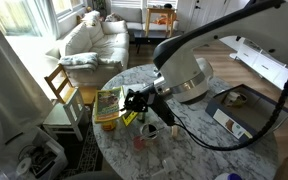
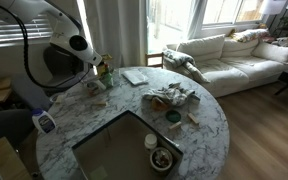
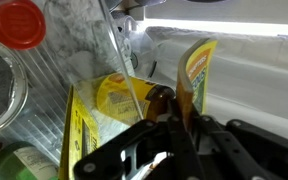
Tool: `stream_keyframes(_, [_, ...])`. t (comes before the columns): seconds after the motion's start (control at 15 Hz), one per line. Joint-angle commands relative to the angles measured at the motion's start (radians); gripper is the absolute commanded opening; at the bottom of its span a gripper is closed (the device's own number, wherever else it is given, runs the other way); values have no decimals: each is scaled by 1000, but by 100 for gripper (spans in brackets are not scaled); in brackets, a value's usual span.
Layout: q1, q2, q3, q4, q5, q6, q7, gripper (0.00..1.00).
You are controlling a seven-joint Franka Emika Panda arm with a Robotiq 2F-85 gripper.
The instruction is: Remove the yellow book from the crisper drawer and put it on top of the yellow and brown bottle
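My gripper is shut on the yellow book, which I see edge-on and upright in the wrist view, its olive cover and picture panel rising beyond the fingers. Just past the fingertips, a little to the left, stands the yellow and brown bottle, yellow label on an amber body, partly behind a clear plastic wall. In an exterior view the gripper holds the book at the table's edge. The open box lies across the table, apart from the gripper.
A bright yellow box stands left of the jar, and a red-lidded container sits behind the plastic wall. Clutter, a small bowl and a blue-capped bottle share the marble table. A wooden chair stands beside it.
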State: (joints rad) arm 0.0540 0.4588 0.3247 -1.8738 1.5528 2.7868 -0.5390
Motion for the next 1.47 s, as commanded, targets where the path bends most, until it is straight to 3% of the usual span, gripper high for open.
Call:
stream_keyframes(0.0, [21, 26, -18, 27, -82, 29, 94, 2])
stream_keyframes(0.4, [27, 47, -31, 57, -152, 25, 177, 3])
stream_keyframes(0.53, [27, 49, -33, 62, -167, 19, 196, 9])
stream_keyframes(0.6, [27, 50, -33, 64, -174, 19, 204, 13])
stream_keyframes(0.67, [27, 50, -33, 64, -180, 19, 213, 36])
stream_keyframes(0.87, [27, 48, -34, 65, -195, 17, 229, 45])
stream_keyframes(1.2, [25, 49, -31, 72, -213, 5, 236, 84])
stream_keyframes(1.27, [23, 50, -28, 75, -213, -1, 230, 41])
stream_keyframes(1.33, [22, 51, -27, 76, -213, -6, 228, 46])
stream_keyframes(1.4, [23, 51, -27, 77, -215, -8, 229, 44])
